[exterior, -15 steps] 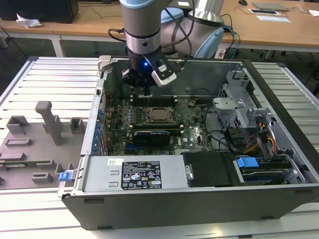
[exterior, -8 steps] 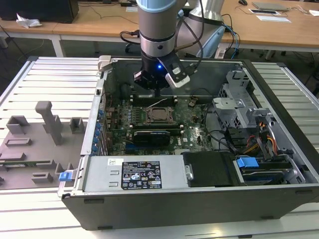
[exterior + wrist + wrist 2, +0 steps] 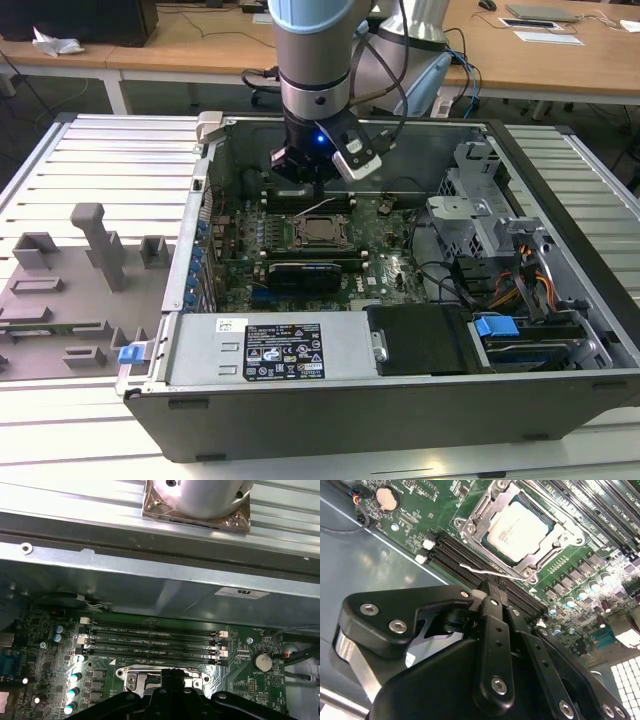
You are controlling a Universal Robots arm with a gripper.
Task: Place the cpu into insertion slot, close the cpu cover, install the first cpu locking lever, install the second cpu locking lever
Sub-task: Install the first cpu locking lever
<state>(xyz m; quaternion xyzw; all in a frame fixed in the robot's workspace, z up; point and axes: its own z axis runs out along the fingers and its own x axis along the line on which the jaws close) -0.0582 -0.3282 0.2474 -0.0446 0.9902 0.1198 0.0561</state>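
I'm holding my hand [image 3: 491, 587] with its fingers clenched together and nothing gripped, the tip right at the thin wire lever [image 3: 475, 570] beside the socket [image 3: 300, 232], probably because a closed tip is better for pushing thin wire. The chip [image 3: 520, 525] is lying flat in the socket with the cover [image 3: 482, 511] sitting down over its edges. The lever is looking loose, not hooked.

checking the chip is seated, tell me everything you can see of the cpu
The cpu is a flat square chip with a pale silvery-beige metal top bearing faint print. It lies level in the insertion slot. The cpu cover lies down around it, its steel frame along the chip's edges, with the chip's top showing through the cut-out. The gripper is apart from it, off one corner.
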